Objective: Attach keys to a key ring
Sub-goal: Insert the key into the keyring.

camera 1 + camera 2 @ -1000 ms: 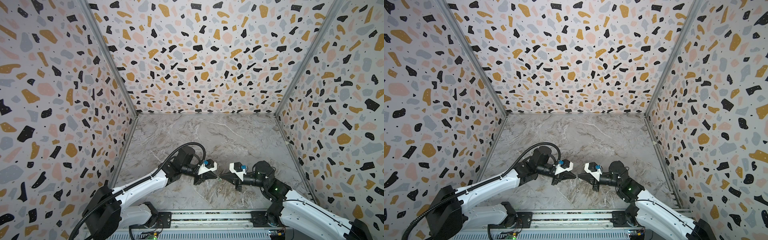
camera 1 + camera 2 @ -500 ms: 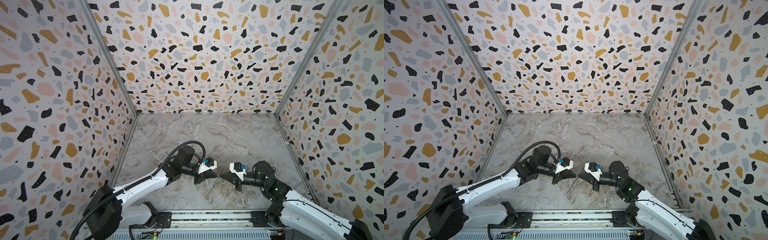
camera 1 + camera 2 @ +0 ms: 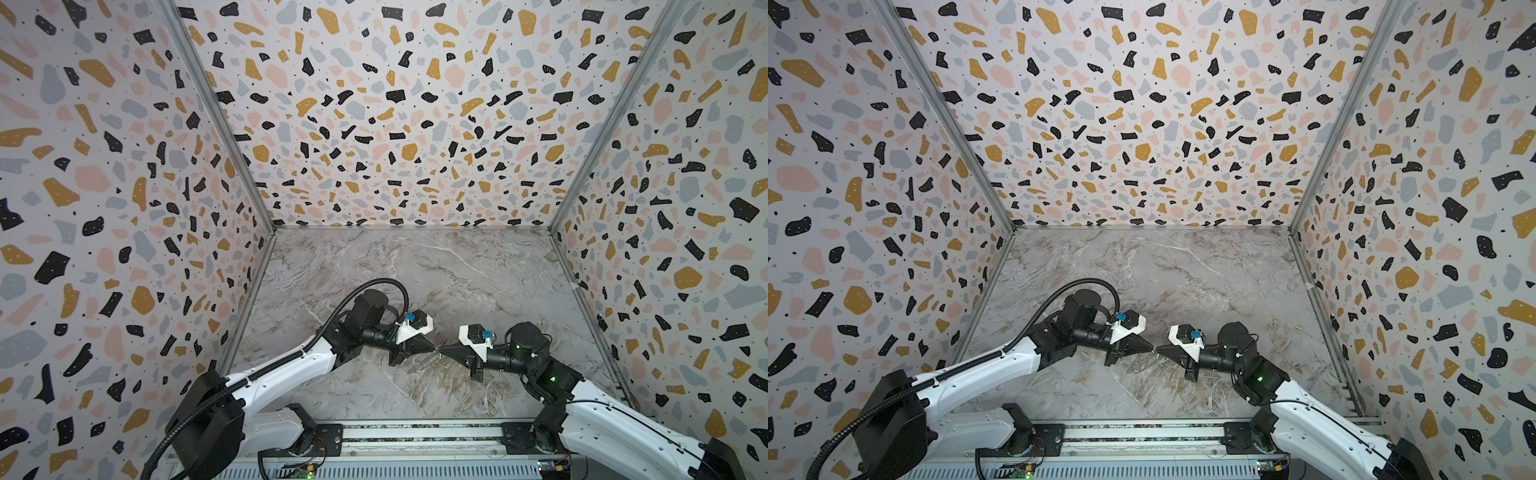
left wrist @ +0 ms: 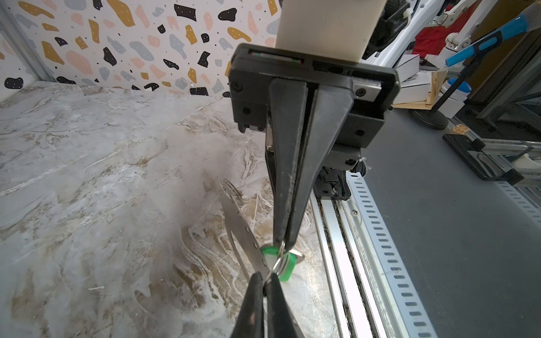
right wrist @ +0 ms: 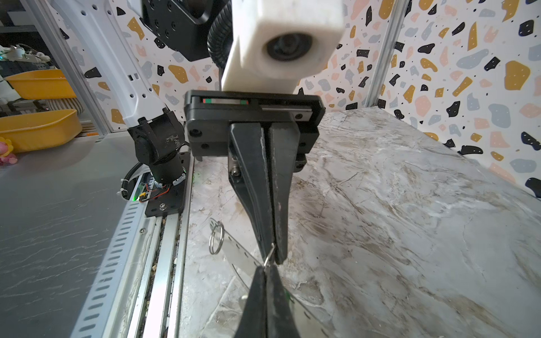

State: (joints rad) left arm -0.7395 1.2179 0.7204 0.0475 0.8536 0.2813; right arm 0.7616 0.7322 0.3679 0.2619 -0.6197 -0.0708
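Note:
My left gripper (image 3: 433, 350) and right gripper (image 3: 442, 352) meet tip to tip low over the front middle of the table, as both top views show. Both are shut on a thin wire loop (image 4: 276, 263) stretched between the left gripper (image 4: 265, 278) and the right gripper (image 4: 283, 244). The key's green head (image 4: 285, 272) sits at that loop, its silvery shaft poking sideways. The key ring (image 4: 238, 225), a flat grey strip with small dots, runs under the tips (image 5: 237, 254). It does not lie flat on the table.
A small split ring (image 5: 216, 241) hangs from the key ring's far end, above the marble table (image 3: 457, 270). A slotted metal rail (image 3: 415, 434) runs along the front edge. Patterned walls close the left, back and right sides.
The left gripper has shifted and turned slightly while staying at the right gripper's tip. Both stay shut, and the right arm has hardly moved.

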